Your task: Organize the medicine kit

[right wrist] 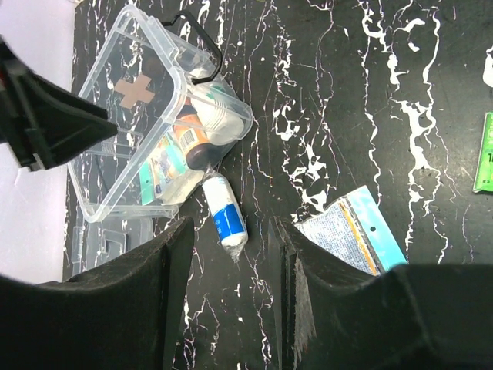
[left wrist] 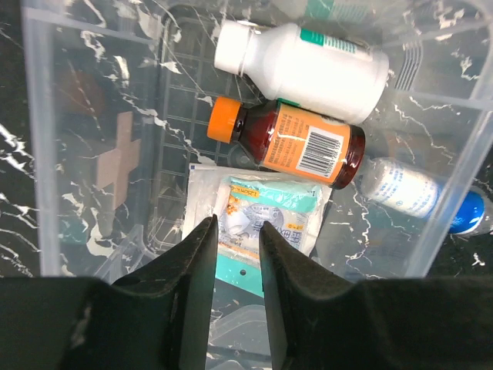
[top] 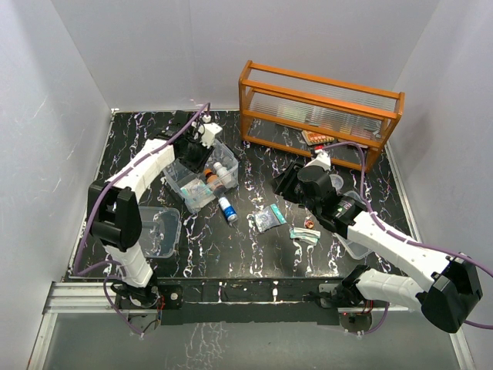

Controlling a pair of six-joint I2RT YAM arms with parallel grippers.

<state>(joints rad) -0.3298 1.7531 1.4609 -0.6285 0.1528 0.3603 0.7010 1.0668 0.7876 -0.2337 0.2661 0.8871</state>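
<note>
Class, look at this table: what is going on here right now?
Two robot arms are filling a clear medicine kit. The left gripper hangs over it, fingers slightly apart above a sachet that lies in the kit beside a brown bottle and a white bottle. The right gripper, open and empty, hovers above the table, to the right of a blue-capped vial and near a blue-edged packet, both outside the kit.

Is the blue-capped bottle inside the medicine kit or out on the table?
Out. The blue-capped bottle lies on its side on the table, just outside the medicine kit.
</note>
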